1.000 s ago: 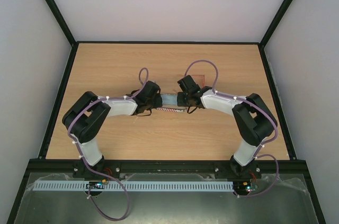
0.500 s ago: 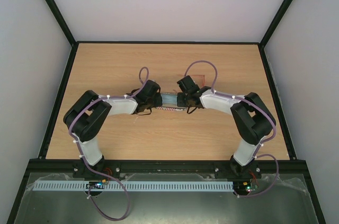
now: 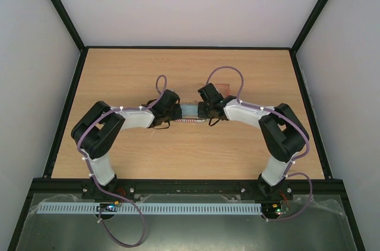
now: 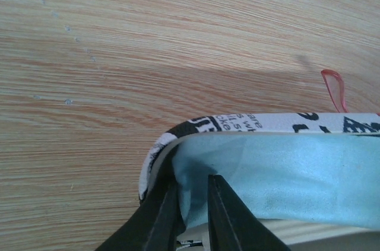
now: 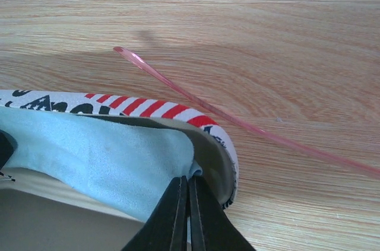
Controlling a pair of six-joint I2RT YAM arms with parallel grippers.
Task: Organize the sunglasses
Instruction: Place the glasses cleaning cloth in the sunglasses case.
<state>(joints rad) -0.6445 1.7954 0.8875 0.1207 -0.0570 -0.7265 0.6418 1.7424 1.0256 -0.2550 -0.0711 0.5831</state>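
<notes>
Sunglasses (image 5: 249,123) lie on the surface (image 5: 267,13) just behind the open case (image 5: 148,107), not in it yet. Looks like the cloth (image 5: 101,150) is getting tucked in first: right pincer pinches one end, left pincer (image 4: 193,188) is open at the other. Next they'd need to let go and pick up the glasses gently. Both arms bend inward, wrists low, facing each other.

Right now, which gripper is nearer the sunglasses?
Right. The right gripper, pinching the cloth, sits just beside the sunglasses; the left gripper is at the far end of the case.
</notes>
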